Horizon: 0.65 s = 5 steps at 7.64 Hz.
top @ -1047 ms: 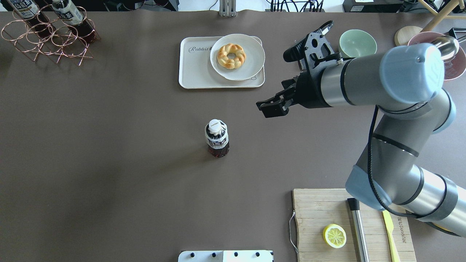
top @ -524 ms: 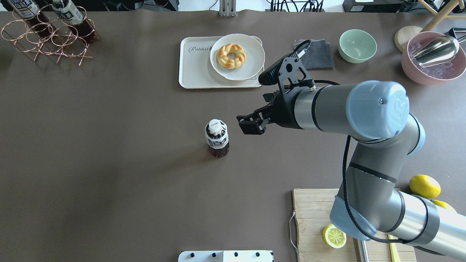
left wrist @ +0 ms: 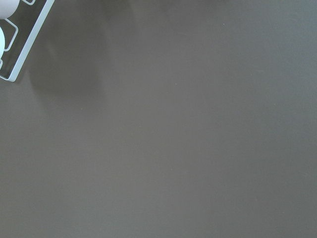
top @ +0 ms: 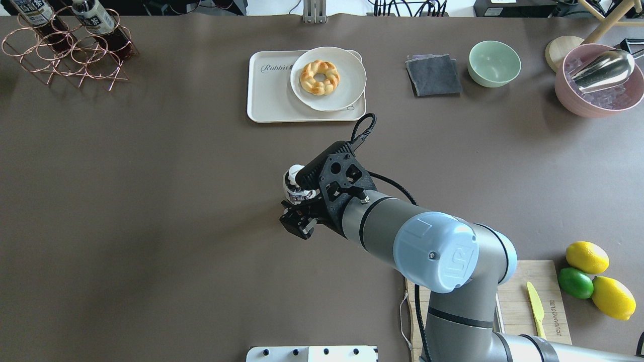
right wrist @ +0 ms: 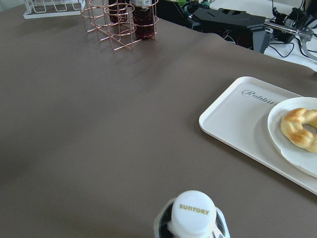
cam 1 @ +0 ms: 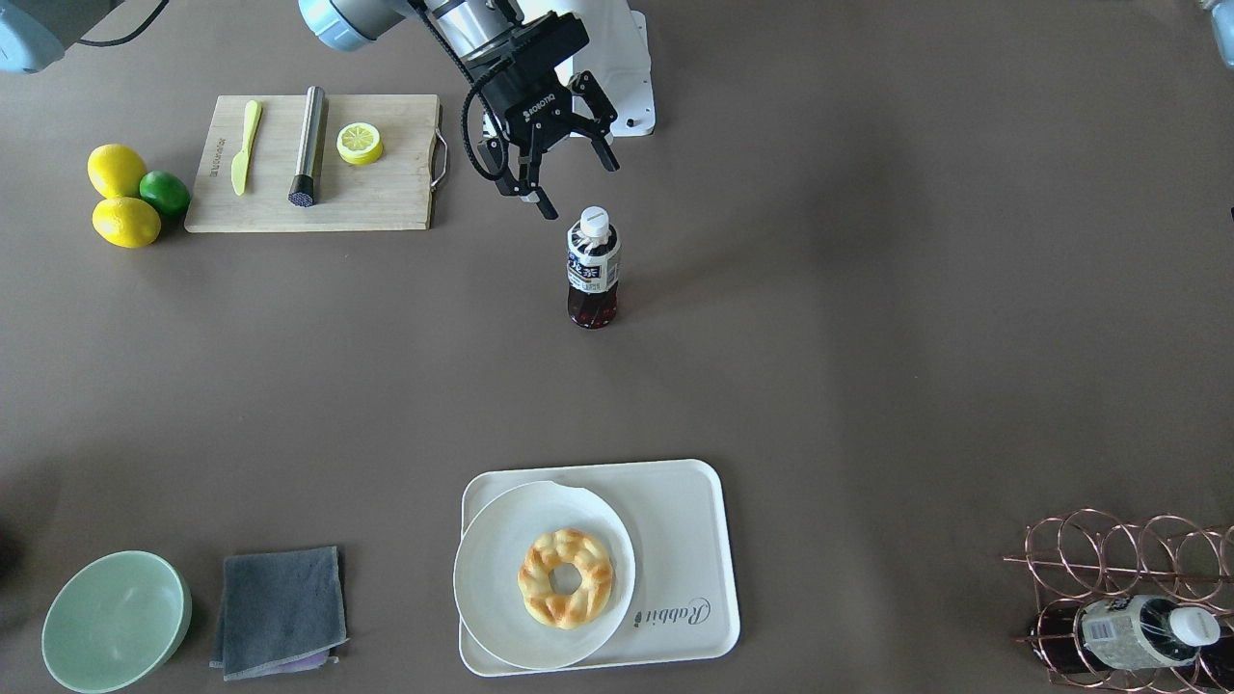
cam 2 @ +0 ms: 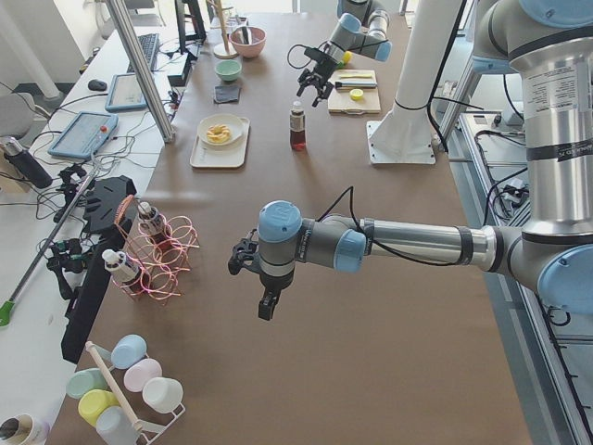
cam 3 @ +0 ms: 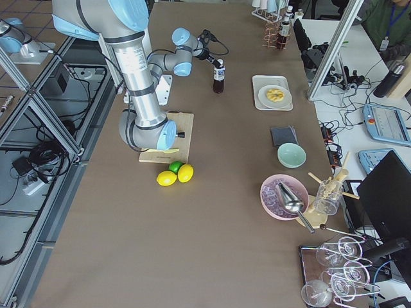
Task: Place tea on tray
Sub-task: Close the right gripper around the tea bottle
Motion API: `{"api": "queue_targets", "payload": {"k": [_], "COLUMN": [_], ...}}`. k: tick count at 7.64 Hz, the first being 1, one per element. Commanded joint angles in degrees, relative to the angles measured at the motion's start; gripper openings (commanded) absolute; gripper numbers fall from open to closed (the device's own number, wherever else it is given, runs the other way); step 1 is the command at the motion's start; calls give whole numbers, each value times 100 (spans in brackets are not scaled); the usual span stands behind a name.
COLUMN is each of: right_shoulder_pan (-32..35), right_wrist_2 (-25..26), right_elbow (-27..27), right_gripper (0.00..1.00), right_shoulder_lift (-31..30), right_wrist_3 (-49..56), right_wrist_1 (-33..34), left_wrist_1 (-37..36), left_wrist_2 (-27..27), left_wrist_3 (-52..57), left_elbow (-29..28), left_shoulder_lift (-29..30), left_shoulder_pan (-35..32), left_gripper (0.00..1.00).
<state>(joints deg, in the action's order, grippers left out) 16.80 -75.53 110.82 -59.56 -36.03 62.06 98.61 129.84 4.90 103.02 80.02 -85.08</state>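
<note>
1. Tea (cam 1: 592,270) stands upright on the bare brown bench (cam 1: 868,337) with its white cap on. It is out in the middle and well apart from the tray (cam 1: 689,520).
2. Right gripper (cam 1: 578,189) hangs on the robot's side of the bottle, jaws spread wide and nothing between them. In the front-facing view one fingertip (cam 1: 546,206) sits just beside the cap, and no contact shows.
3. Seen from overhead, the right wrist and its black camera bracket cover most of the bottle. Only the cap and the top of the label show.
4. Seen from the right wrist, the cap fills the bottom centre, with the tray beyond it up and to the right.
5. Tray contents: a round white plate (top: 350,75) carrying a twisted ring doughnut (top: 319,77). The plate covers the half away from the "Rabbit" print and laps over the rim, so the printed half is bare.
6. Left gripper (cam 2: 265,306) points down over open bench, far from the tea. Only the left side view shows it, so I cannot tell whether it is open or closed.
7. Copper wire rack (top: 65,53) stands at a far corner of the bench, and two similar bottles (top: 98,20) rest in it.
8. Grey cloth (top: 433,75) and a green bowl (top: 494,63) lie beside the tray. A wooden cutting board (cam 1: 386,193) near the robot holds a lemon half (cam 1: 359,143).
</note>
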Motion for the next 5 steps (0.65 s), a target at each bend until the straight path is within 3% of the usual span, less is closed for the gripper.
{"api": "queue_targets", "payload": {"k": [1,5], "right_shoulder_pan": [25,192], "right_wrist_2": [152,188], "right_elbow": [-287,-438], "right_gripper": [95,88], "right_shoulder_lift": [285,340], "right_wrist_3": [8,26], "right_wrist_1": [-1,-9], "left_wrist_1": [0,17], "left_wrist_2": [-3,-3], "left_wrist_3": [2,11], "left_elbow": [7,16], "left_shoulder_lift": [-13,-13], "left_shoulder_pan": [-9,-9], "left_gripper": [97,97]}}
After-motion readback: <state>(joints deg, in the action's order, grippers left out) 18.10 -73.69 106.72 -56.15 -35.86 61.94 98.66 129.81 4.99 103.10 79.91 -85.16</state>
